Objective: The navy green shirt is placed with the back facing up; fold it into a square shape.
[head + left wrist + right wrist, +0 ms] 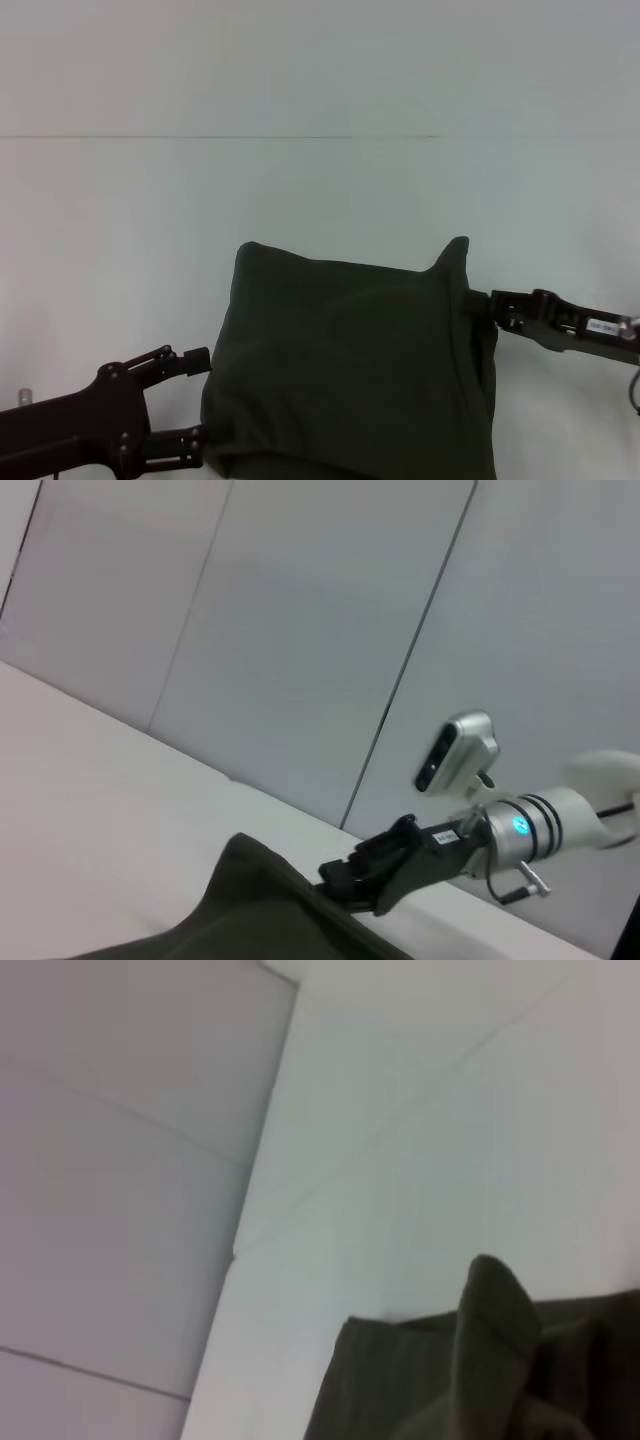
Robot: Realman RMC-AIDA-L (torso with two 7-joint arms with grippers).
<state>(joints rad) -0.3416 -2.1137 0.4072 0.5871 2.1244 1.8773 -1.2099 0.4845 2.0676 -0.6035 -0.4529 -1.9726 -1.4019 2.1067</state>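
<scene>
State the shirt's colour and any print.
The navy green shirt is plain dark olive green, no print visible; clearest in the head view.

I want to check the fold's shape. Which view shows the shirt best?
The head view: the shirt shows almost whole between the left gripper and right gripper. The wrist views catch only an edge or raised corner.

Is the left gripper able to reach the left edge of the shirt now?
Probably yes. The left gripper is open, its fingers right beside the shirt's left edge, with nothing between them.
</scene>
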